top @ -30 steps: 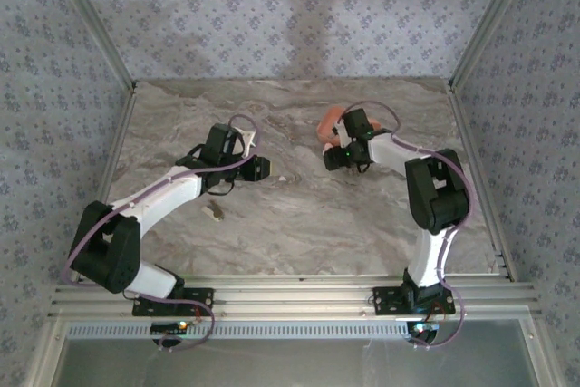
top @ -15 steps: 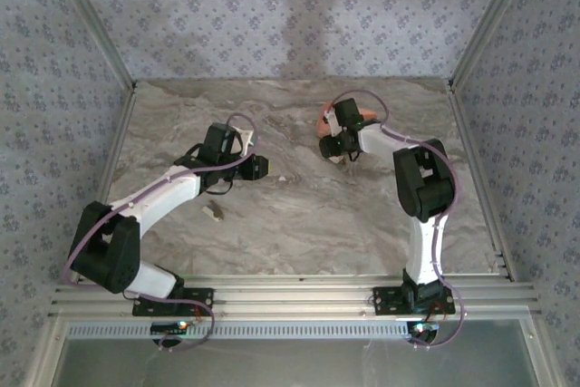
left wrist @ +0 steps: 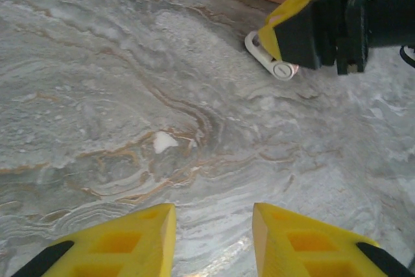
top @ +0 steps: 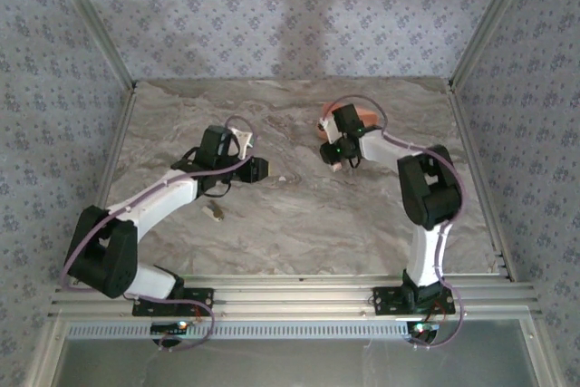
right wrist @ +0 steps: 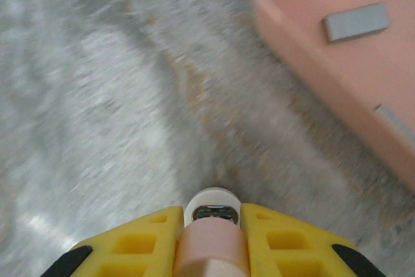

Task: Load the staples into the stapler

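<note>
The stapler (right wrist: pixel 211 243), pale pink with a white rounded end, is clamped between the yellow fingers of my right gripper (right wrist: pixel 211 225). In the left wrist view the stapler (left wrist: pixel 272 63) juts from under the right gripper (left wrist: pixel 285 30), low over the marble. Grey strips of staples (right wrist: pixel 356 22) lie in the salmon tray (right wrist: pixel 305 63). From above, the right gripper (top: pixel 333 159) is just in front of the tray (top: pixel 365 115). My left gripper (left wrist: pixel 214 241) hovers over bare marble with its jaws apart and nothing between them; seen from above, the left gripper (top: pixel 263 169) is well left of the stapler.
A small white chip (left wrist: pixel 162 141) lies on the marble between the two grippers. A small beige object (top: pixel 217 214) rests near the left forearm. Metal frame posts and patterned walls bound the table on three sides.
The right gripper's jaws have shut on the stapler, and its wrist has shifted slightly left, beside the tray. The left arm has barely moved.
</note>
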